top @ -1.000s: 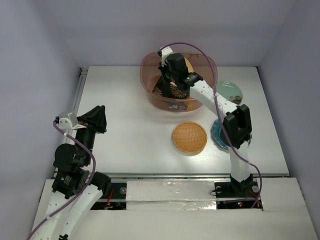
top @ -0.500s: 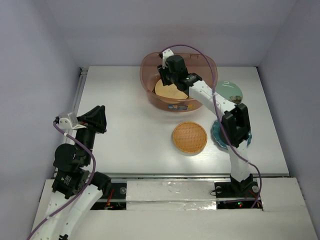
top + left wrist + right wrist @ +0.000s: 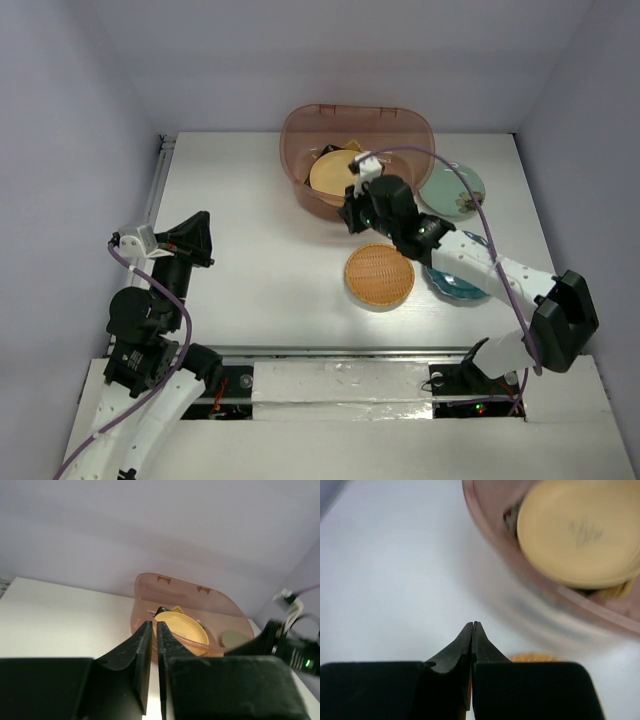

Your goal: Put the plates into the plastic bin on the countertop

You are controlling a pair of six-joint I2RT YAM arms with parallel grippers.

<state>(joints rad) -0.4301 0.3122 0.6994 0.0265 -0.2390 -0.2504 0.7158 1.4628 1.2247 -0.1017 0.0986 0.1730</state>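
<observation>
The plastic bin (image 3: 400, 120) stood at the far edge of the white countertop (image 3: 250, 200). Inside it lay the plain yellow round plate (image 3: 333, 175), tilted a little, with a dark edge and a bit of orange showing from under it; I could not tell which plates those were.

Three plates sat out on the countertop. The orange ribbed round plate (image 3: 380, 275) was just in front of the bin, the pale green round plate (image 3: 452, 190) was to the bin's right, and the teal scalloped plate (image 3: 455, 283) was partly hidden under the right arm.

The right gripper (image 3: 472, 626) hung outside the bin, close to its near wall and above bare countertop, with its fingers pressed tight together and nothing between them. The left gripper (image 3: 152, 625) was held up at the left side, well apart from every plate and pointing toward the bin. Its fingers were nearly together, with only a thin slit between them, and held nothing.
</observation>
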